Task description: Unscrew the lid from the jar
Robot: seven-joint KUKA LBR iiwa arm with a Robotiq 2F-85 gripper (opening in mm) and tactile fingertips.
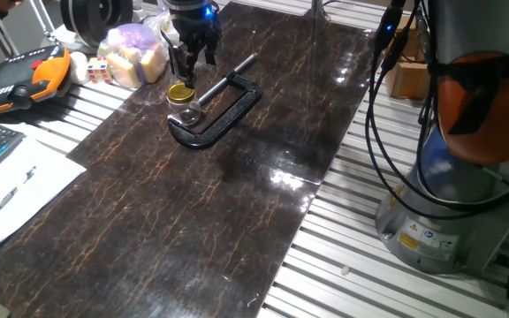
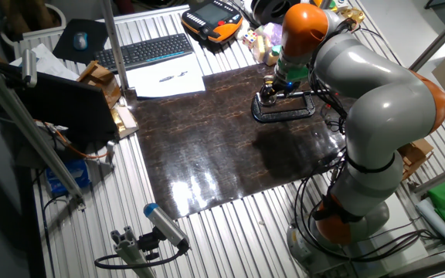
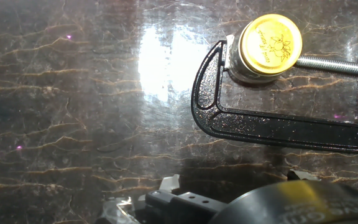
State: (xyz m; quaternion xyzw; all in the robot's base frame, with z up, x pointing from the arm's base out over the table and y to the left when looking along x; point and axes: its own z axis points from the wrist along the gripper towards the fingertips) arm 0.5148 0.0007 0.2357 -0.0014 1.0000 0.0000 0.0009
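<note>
On the near side of the dark marbled tabletop (image 1: 237, 203), nothing is standing in the first fixed view; the sheet is lying bare there. Farther back, the black C-clamp (image 1: 221, 113) is lying flat, with its screw (image 3: 334, 63) pressing against the jar (image 1: 184, 110). The jar is sitting upright inside the clamp's mouth, pinned between the screw tip and the curved end of the frame. The lid (image 1: 181, 92) is sitting level on the jar's neck, its gold face pointing up.

High and off to one side of the lid, the gripper (image 1: 186, 69) is hanging with its fingers pointing down. In the first fixed view the fingertips are appearing just over the lid; they are not touching it. In the hand view the lid (image 3: 270, 40) is lying toward the upper right, offset from the camera's centre, and the fingers are showing along the bottom edge of that picture. The jaws are standing apart.

Beyond the clamp, a plastic bag (image 1: 133, 51) and an orange-and-black handheld controller (image 1: 20, 78) are resting at the table's far edge.
</note>
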